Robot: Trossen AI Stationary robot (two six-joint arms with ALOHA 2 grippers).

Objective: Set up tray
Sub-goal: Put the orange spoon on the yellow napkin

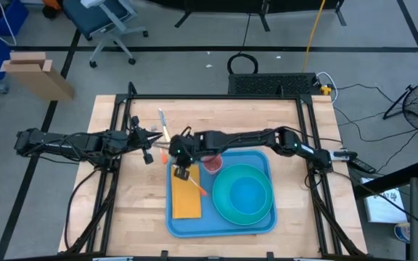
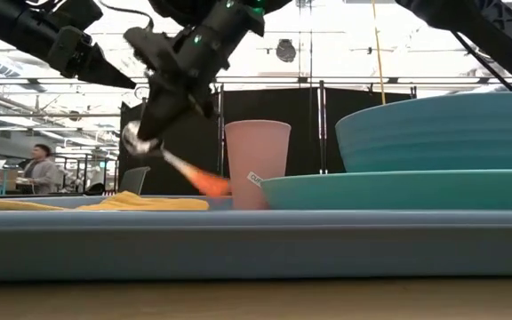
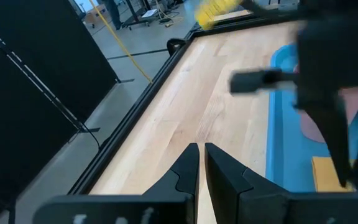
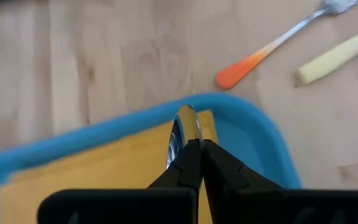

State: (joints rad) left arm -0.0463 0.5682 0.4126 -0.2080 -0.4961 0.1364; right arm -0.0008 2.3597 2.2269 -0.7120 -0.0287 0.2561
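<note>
The blue tray [image 1: 170, 217] lies on the wooden table. On it are a yellow napkin [image 1: 186, 199], a teal bowl on a teal plate [image 1: 244, 192] and a pink cup [image 2: 256, 164]. My right gripper [image 2: 140, 135] hangs over the tray's far left corner, shut on an orange-handled spoon [image 2: 185, 171]. My left gripper [image 3: 201, 158] hovers over bare wood left of the tray, shut on nothing. My right gripper pinches the spoon's metal bowl end [image 4: 185, 127] between its two fingers, coming slanting down from above. The spoon is lifted clear and slants down from the fingers. Its orange handle end [image 2: 207, 184] hangs lowest, just over the napkin.
An orange-handled fork [image 4: 272, 48] and a pale yellow-handled utensil [image 4: 337, 53] lie on the wood beyond the tray's far left corner. Black frame rails [image 1: 115, 116] border the table. The bowl fills the tray's right half.
</note>
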